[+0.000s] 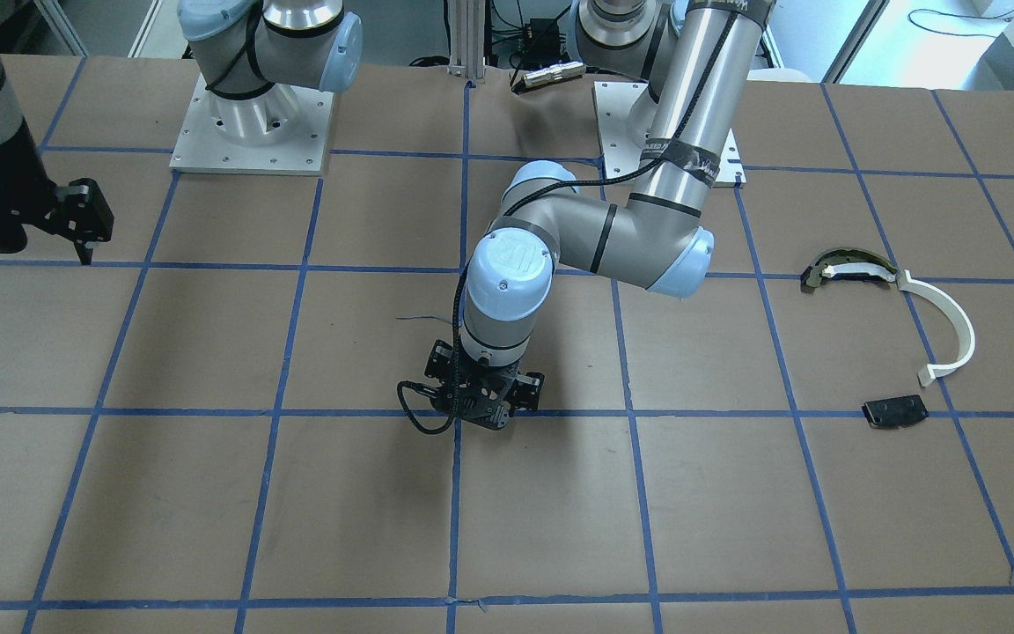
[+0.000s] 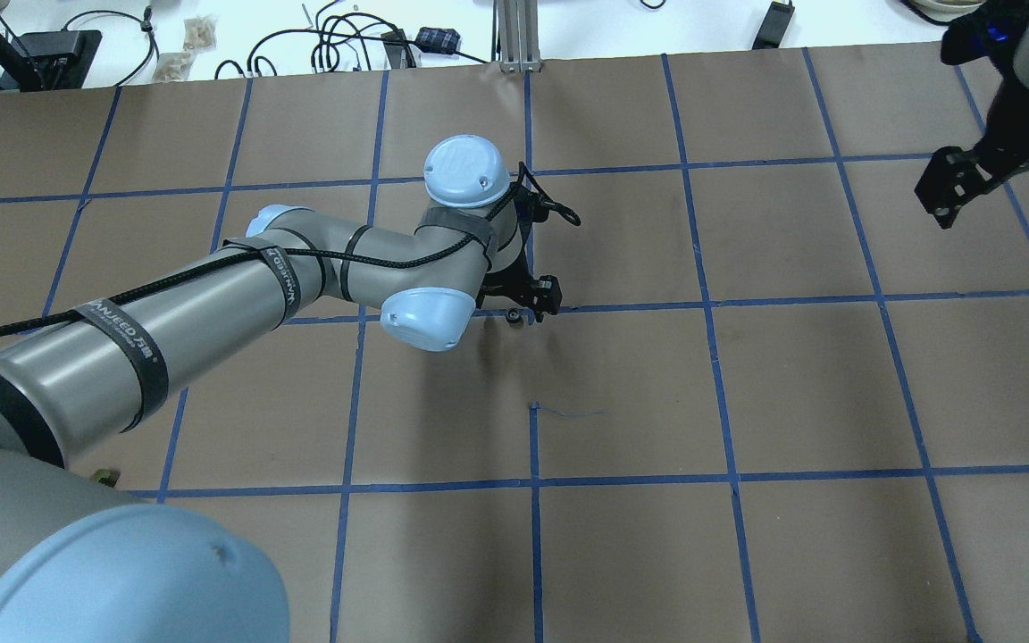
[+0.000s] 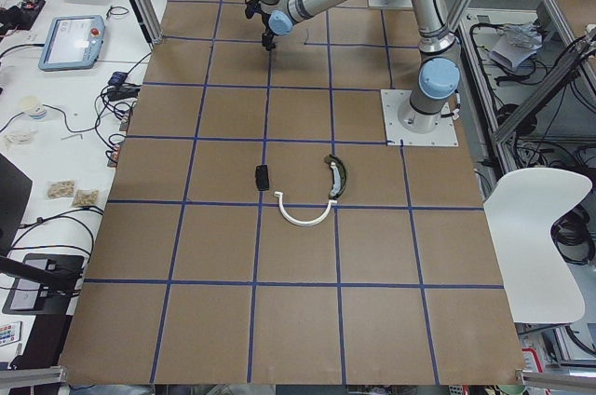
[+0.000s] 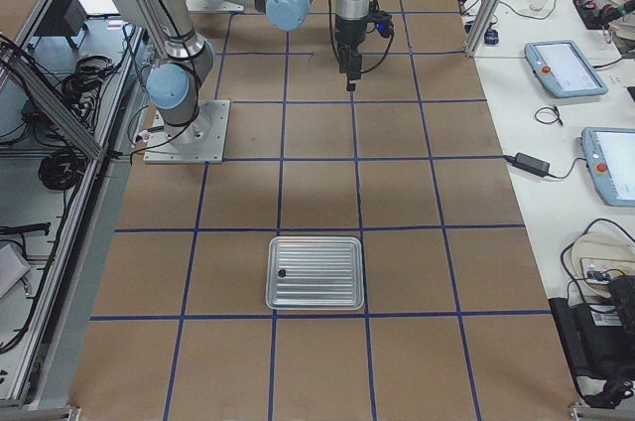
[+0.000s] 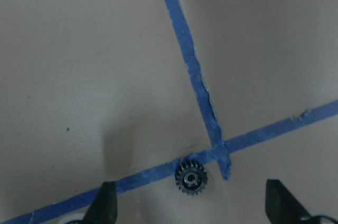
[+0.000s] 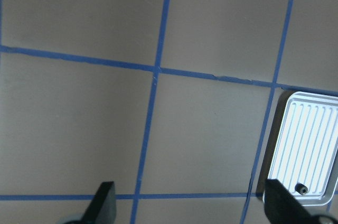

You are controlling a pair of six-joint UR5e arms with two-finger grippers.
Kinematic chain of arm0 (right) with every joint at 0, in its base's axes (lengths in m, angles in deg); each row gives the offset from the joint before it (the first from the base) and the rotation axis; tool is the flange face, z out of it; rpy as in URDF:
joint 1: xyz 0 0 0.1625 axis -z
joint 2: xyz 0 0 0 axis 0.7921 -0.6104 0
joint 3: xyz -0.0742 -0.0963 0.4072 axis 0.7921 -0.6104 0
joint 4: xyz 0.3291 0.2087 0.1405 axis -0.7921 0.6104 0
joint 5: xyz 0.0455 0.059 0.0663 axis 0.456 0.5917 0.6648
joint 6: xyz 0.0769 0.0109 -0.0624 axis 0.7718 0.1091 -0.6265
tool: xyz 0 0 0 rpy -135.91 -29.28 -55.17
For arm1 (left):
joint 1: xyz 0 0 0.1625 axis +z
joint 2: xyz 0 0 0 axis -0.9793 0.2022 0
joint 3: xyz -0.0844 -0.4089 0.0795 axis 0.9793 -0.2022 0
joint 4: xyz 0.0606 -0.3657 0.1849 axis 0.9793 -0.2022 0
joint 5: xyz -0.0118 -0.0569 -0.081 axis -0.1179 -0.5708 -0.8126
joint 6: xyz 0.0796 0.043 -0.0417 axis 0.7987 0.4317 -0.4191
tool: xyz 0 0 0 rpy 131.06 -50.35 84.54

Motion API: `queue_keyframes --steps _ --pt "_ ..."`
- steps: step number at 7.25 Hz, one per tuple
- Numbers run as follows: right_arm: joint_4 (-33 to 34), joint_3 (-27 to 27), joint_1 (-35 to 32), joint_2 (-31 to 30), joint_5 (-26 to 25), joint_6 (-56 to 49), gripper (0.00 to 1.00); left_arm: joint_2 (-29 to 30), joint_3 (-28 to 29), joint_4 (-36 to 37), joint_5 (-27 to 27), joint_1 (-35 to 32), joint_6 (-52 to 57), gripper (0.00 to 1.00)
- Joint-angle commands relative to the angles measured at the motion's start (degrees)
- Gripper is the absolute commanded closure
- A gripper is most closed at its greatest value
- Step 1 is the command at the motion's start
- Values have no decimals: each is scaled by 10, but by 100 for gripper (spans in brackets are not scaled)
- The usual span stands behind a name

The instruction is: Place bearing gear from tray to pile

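Left gripper (image 5: 193,204), jaws apart and tips cropped, frames the bearing gear (image 5: 191,177) lying on blue tape (image 5: 182,39); right gripper (image 6: 191,203), likewise spread, sees the tray (image 6: 309,129) cut off.

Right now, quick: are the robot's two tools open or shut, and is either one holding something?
Left tool: open, holding nothing; the gear lies loose below it.
Right tool: open, empty.
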Motion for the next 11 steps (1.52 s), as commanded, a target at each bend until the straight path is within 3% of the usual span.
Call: queue_keyframes --steps 1,2,4,6,7,9,11 --pt "26 28 131 2 27 -143 3 2 1 1 0 0 5 25" --pt "60 50 199 5 69 -225 3 2 2 1 0 0 5 34" --pt "181 85 324 72 122 -395 4 5 1 5 0 0 2 37" --pt "232 80 434 170 154 -515 4 15 2 7 0 0 4 37" --pt "260 86 462 189 159 -546 4 16 3 7 0 0 0 39" --pt "268 86 507 228 157 -566 4 15 4 7 0 0 7 100" --pt "340 88 509 265 147 -563 10 12 7 7 0 0 9 100"
